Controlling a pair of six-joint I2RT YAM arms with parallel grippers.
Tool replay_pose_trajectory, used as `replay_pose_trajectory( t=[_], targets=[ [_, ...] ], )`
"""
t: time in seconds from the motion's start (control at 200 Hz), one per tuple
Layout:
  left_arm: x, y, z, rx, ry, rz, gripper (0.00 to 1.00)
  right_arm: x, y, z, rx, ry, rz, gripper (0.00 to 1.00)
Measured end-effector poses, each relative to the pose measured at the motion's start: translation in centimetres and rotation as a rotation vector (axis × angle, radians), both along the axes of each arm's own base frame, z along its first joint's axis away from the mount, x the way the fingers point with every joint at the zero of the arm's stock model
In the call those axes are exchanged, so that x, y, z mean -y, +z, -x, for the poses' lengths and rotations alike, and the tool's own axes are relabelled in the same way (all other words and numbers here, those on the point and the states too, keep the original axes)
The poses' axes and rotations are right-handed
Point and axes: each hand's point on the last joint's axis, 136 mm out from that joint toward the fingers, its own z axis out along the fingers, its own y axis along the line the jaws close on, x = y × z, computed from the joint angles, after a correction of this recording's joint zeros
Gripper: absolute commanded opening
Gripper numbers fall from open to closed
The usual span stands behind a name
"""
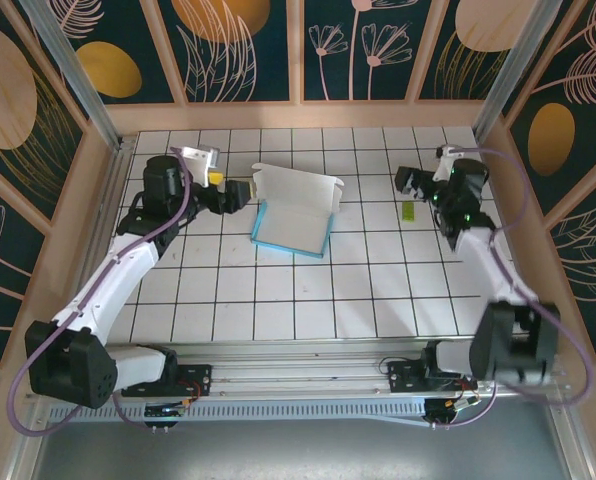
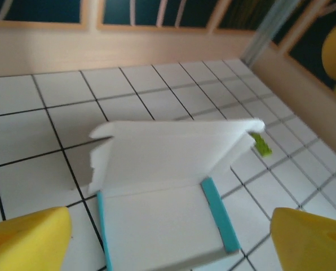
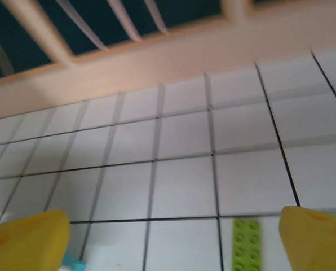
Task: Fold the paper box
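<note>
Top view: the paper box [image 1: 294,222] lies mid-bench [image 1: 278,300], one white flap standing up at the back and turquoise edging below. Half-folded at best, I'd say. The left gripper [image 1: 240,193] is just beside the box's left edge; the right gripper [image 1: 410,183] is well apart, near the green scrap [image 1: 407,211].

Left wrist: jaws spread wide, gripping nothing, with the box [image 2: 168,192] ahead and its tall flap upright.

Right wrist: jaws wide and empty, above tiles by the scrap [image 3: 246,245]. That flap is not yet folded down.

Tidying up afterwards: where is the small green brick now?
In the top view, the green brick lies on the tiles right of the paper box, apart from it, close by the right end effector.
</note>
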Motion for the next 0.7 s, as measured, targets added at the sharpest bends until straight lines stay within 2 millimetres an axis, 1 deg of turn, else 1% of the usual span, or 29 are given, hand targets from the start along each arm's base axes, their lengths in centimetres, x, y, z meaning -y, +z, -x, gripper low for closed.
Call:
replay_pose_trajectory(
  t=[0.035,0.065,0.11,0.115,0.18,0.245,0.31,0.385,0.465,0.511,0.601,0.646,0.701],
  targets=[
    [0.8,-0.1,0.6,-0.01,-0.024,-0.011,0.99,0.8,-2.4,-1.1,-0.089,-0.029,-0.019,0.99],
    [1.5,-0.2,1.1,-0.021,-0.048,-0.02,0.99,1.1,-4.0,-1.7,-0.149,-0.043,-0.025,0.99],
    [2.5,-0.3,1.9,-0.03,-0.082,-0.033,0.99,1.4,-7.2,-2.3,-0.262,-0.061,-0.027,0.99],
    [2.5,-0.3,1.9,-0.03,-0.082,-0.033,0.99,1.4,-7.2,-2.3,-0.262,-0.061,-0.027,0.99],
    [3.4,-0.6,2.9,-0.045,-0.118,-0.047,0.99,1.9,-10.8,-2.7,-0.39,-0.085,-0.014,0.98],
    [3.6,-0.9,3.5,-0.061,-0.131,-0.056,0.99,2.3,-13.1,-3.0,-0.474,-0.107,0.01,0.95],
    [3.7,-1.1,3.9,-0.074,-0.137,-0.061,0.99,2.9,-14.8,-3.3,-0.529,-0.133,0.045,0.94],
    [3.5,-1.1,4.4,-0.083,-0.137,-0.065,0.99,3.4,-16.1,-3.5,-0.572,-0.154,0.096,0.91],
    [3.2,-0.8,4.7,-0.08,-0.13,-0.068,0.99,3.4,-17.3,-3.8,-0.608,-0.166,0.148,0.88],
    [3.1,-0.6,4.9,-0.074,-0.125,-0.07,0.99,3.0,-18.0,-4.0,-0.624,-0.163,0.176,0.86],
    [2.7,-0.3,5.0,-0.064,-0.111,-0.082,0.99,2.2,-19.2,-4.1,-0.65,-0.151,0.214,0.78],
    [2.5,-0.5,5.1,-0.066,-0.105,-0.09,0.99,1.7,-19.7,-4.0,-0.662,-0.138,0.226,0.73],
    [2.3,-0.7,5.1,-0.073,-0.096,-0.1,0.99,1.5,-19.8,-4.0,-0.665,-0.144,0.232,0.66]
  ],
)
